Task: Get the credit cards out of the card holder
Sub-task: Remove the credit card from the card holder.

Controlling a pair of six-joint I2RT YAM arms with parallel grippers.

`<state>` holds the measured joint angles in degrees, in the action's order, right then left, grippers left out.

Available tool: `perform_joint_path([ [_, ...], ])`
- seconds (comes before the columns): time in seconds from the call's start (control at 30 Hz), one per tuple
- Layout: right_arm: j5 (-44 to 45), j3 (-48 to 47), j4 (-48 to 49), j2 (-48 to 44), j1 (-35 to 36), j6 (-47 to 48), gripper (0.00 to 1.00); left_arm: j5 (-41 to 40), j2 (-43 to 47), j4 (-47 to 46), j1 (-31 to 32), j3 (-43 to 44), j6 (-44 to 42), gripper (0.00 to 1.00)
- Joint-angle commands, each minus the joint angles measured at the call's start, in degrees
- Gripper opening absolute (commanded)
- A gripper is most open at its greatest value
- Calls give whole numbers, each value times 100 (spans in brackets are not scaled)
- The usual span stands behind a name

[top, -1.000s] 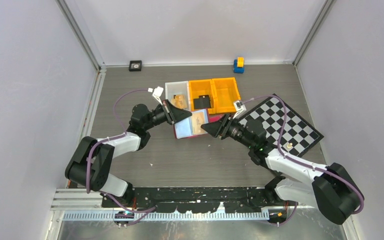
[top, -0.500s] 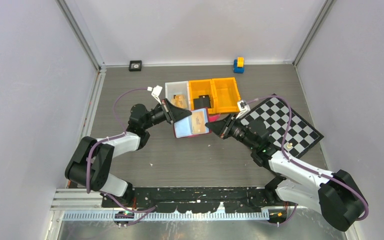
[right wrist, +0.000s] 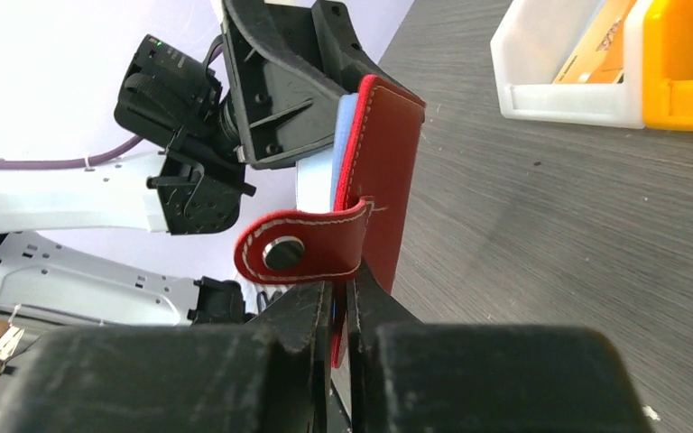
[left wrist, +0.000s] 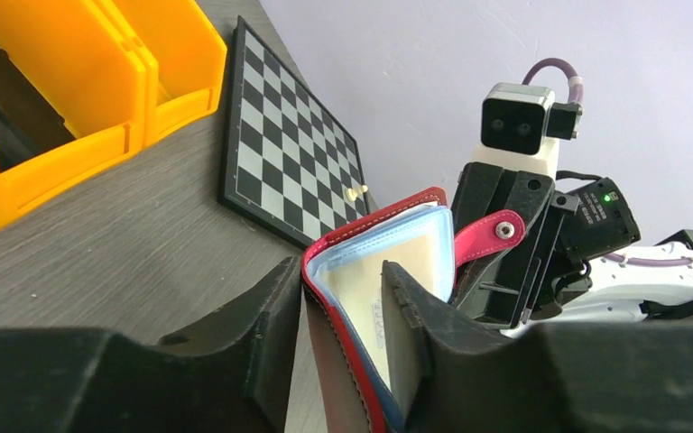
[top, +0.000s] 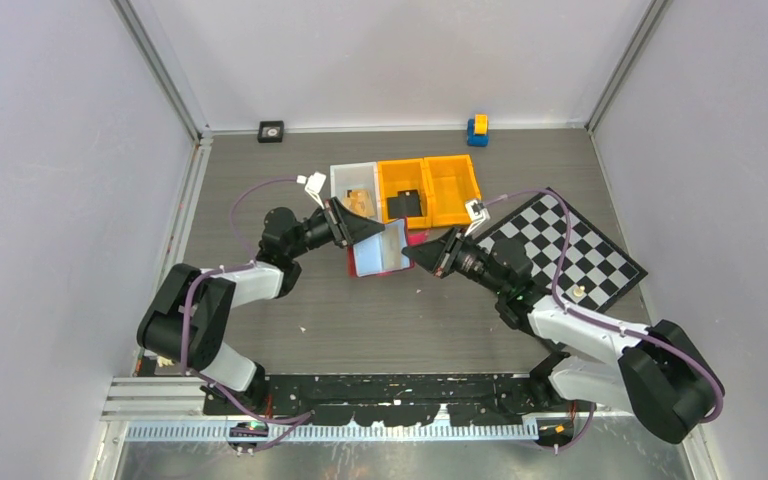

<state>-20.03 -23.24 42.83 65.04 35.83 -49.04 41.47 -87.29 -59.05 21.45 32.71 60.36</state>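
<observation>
The red card holder (top: 415, 238) hangs above the table between both grippers, its pale blue sleeves (top: 378, 255) facing up. My left gripper (top: 365, 230) is opening at one side of it; in the left wrist view my left gripper (left wrist: 343, 271) is around the red cover (left wrist: 323, 257) and a sleeve holding a tan credit card (left wrist: 361, 293). My right gripper (top: 412, 252) is shut on the opposite edge. In the right wrist view my right gripper (right wrist: 343, 284) clamps the red cover (right wrist: 383, 171) just below the snap tab (right wrist: 298, 248). Another tan card (top: 360, 200) lies in the white bin.
A white bin (top: 352, 177) and two orange bins (top: 450, 185), one holding a black object (top: 403, 205), stand just behind the wallet. A chequered board (top: 570, 245) with a small pale piece (top: 578, 292) lies at the right. A blue-yellow block (top: 477, 129) and a black square (top: 271, 131) sit by the back wall.
The wallet has turned more edge-on and looks narrower from above; the tan card that showed on it is hidden there now. The right gripper has shifted slightly left.
</observation>
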Motion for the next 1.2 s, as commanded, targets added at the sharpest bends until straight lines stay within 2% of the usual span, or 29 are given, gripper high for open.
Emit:
perform_joint_path([
  [0.0,436,-149,30,-271,28,99,0,-29,141,-52,0,292,-199,43],
  [0.2,1278,89,-404,-903,26,275,0,-123,211,485,-1,372,-489,43],
  [0.4,1502,142,-648,-1212,26,370,0,4,25,516,-1,488,-464,30],
  [0.6,1598,92,-899,-1279,27,464,1,112,-209,482,7,610,-388,28],
  [0.63,1598,92,-895,-1275,22,465,1,121,-242,477,15,620,-385,22],
  [0.7,1522,73,-844,-1217,29,453,0,100,-315,482,51,667,-401,5],
  [0.73,1413,50,-775,-1142,26,437,1,63,-357,479,95,697,-406,0],
  [0.93,439,-178,237,-138,72,80,0,-29,-636,347,333,879,-360,0],
  [1.17,648,-374,-315,-74,82,250,0,14,-723,261,333,907,-315,0],
])
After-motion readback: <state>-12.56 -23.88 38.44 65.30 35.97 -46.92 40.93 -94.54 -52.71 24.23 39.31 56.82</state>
